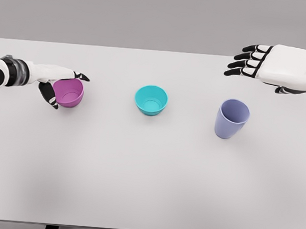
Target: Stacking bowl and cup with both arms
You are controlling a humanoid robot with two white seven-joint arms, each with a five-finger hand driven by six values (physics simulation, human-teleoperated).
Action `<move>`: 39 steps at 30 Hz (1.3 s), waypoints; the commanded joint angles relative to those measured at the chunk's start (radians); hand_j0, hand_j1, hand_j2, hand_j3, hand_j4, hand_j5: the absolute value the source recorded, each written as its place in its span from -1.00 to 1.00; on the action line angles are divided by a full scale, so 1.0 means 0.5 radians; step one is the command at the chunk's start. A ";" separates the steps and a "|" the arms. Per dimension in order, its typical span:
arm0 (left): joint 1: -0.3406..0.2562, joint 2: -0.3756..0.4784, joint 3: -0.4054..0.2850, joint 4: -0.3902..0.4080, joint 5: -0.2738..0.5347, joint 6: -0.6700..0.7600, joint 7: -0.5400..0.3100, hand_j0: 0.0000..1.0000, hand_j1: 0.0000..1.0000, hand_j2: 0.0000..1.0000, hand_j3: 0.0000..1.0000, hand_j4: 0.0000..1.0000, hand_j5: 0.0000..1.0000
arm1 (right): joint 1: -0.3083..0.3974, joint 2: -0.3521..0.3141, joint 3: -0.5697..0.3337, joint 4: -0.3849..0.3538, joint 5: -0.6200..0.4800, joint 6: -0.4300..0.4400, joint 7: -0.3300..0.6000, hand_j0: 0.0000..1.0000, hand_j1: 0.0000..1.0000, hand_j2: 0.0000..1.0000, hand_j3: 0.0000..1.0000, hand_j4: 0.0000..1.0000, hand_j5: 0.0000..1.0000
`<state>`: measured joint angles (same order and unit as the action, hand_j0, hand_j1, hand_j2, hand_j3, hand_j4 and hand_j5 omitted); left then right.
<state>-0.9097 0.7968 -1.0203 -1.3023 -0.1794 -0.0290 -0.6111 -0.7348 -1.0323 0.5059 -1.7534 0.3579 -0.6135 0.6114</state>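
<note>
Magenta plastic bowl (69, 92) at frame left is sitting inside my left hand (60, 83), fingers wrapping its rim; I'm eyeing the teal bowl (151, 99) rightward, my right hand (276, 66) hovering spread above the lavender cup (231, 118).

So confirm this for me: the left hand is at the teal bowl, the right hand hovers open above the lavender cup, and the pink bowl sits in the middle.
Not quite: the bowl colours are swapped. The head view shows the left hand at the pink bowl, fingers around its rim, while the teal bowl sits in the middle. The right hand does hover open above the lavender cup.
</note>
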 commanded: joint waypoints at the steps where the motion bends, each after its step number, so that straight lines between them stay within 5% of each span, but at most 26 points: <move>1: 0.000 -0.008 -0.009 0.009 0.000 0.000 0.001 1.00 1.00 1.00 1.00 1.00 1.00 | 0.000 0.009 0.001 0.000 -0.007 0.005 -0.001 1.00 1.00 1.00 1.00 1.00 1.00; 4: 0.000 -0.011 -0.009 0.012 0.000 0.000 0.001 0.97 0.97 0.97 0.97 0.97 0.97 | -0.003 0.012 0.001 0.000 -0.007 0.005 -0.001 1.00 1.00 1.00 1.00 1.00 1.00; 8: 0.000 -0.011 -0.009 0.009 0.000 0.000 0.001 0.57 0.57 0.57 0.57 0.57 0.57 | -0.003 0.009 0.001 0.000 -0.007 0.005 -0.001 1.00 1.00 1.00 1.00 1.00 1.00; 14: -0.006 -0.008 -0.006 -0.003 0.006 0.006 0.001 0.37 0.37 0.37 0.37 0.37 0.37 | -0.003 0.012 0.004 0.000 -0.007 0.005 -0.001 1.00 1.00 1.00 1.00 1.00 1.00; 39: -0.120 -0.004 -0.006 -0.335 0.037 0.003 0.001 0.32 0.32 0.32 0.32 0.32 0.32 | 0.000 0.012 0.004 0.000 -0.007 0.005 -0.001 1.00 1.00 1.00 1.00 1.00 1.00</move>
<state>-0.9695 0.7987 -1.0235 -1.4581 -0.1644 -0.0287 -0.6120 -0.7348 -1.0252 0.5082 -1.7534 0.3579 -0.6135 0.6114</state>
